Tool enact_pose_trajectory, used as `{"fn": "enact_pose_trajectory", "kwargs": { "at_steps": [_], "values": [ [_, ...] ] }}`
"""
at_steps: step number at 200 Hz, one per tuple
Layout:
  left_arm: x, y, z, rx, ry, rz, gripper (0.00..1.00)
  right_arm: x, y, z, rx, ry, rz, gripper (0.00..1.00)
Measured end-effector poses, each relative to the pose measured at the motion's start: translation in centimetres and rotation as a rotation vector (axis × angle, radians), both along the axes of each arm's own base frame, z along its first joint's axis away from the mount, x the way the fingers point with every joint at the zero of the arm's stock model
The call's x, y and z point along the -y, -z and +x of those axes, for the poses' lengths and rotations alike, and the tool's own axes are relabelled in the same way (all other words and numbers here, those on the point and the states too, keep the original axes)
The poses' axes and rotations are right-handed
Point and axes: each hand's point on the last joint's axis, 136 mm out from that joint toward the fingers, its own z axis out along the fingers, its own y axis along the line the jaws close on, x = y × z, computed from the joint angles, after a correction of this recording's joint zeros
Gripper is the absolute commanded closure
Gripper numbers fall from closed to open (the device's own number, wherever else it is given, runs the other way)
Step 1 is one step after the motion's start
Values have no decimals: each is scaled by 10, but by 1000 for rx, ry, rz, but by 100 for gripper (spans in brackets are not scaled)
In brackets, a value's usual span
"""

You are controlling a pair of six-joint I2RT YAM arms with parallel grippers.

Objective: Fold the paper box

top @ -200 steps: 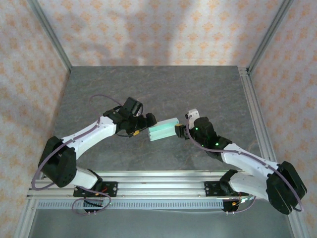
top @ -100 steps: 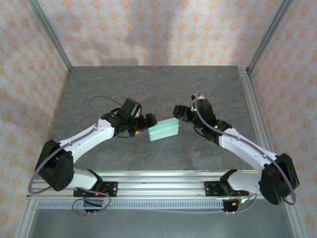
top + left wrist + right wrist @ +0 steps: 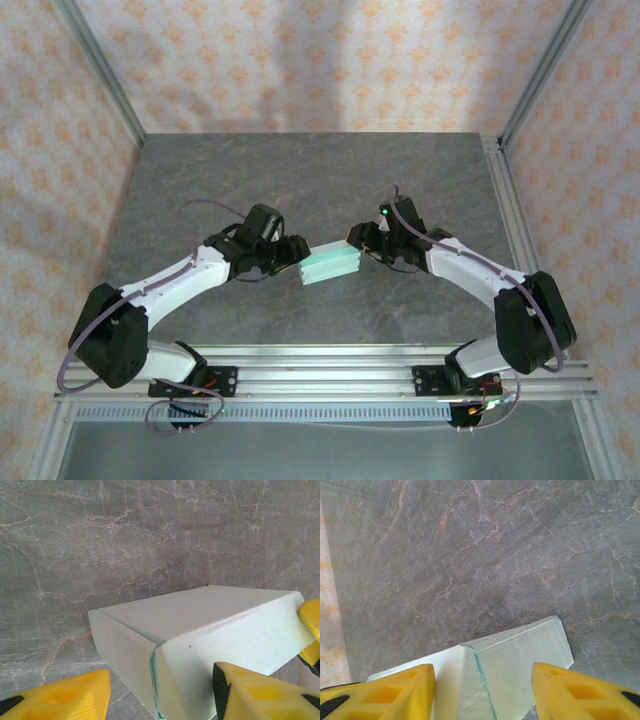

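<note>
The box (image 3: 330, 264) stands partly folded near the middle of the tabletop (image 3: 300, 170), its long side tilted a little, between the two arms. The left hand (image 3: 297, 253) is at its left end and the right hand (image 3: 358, 238) at its right end. In the left wrist view the left hand (image 3: 161, 674) straddles a corner of the box (image 3: 200, 625), fingers apart, with a sliver of tabletop showing between one finger (image 3: 75, 695) and the card. In the right wrist view the right hand (image 3: 483, 672) has its fingers on either side of the box (image 3: 515, 660); I cannot tell whether they press on it.
</note>
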Motion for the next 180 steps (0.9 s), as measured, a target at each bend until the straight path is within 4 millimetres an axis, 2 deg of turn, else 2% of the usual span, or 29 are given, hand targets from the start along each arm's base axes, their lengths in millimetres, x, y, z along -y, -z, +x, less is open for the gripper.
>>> {"fn": "enact_pose_trajectory", "kwargs": {
  "at_steps": [46, 81, 94, 112, 129, 148, 180],
  "values": [
    [2, 4, 2, 7, 3, -7, 54, -4, 2, 3, 1, -8, 15, 67],
    [3, 5, 4, 18, 3, -14, 56, -3, 2, 4, 9, -9, 13, 68],
    [3, 6, 4, 20, 3, -14, 52, -3, 2, 4, 9, -10, 13, 66],
    [2, 6, 3, 16, 2, -10, 39, -3, 2, 4, 12, -13, 11, 66],
    [-1, 9, 1, 6, 4, 8, 38, -3, 2, 4, 14, -15, 10, 66],
    [-2, 8, -1, 5, 3, 13, 42, -3, 2, 4, 14, -15, 10, 66],
    [-3, 4, -3, 9, 4, 11, 58, -3, 3, 5, 18, -15, 12, 66]
  ]
}}
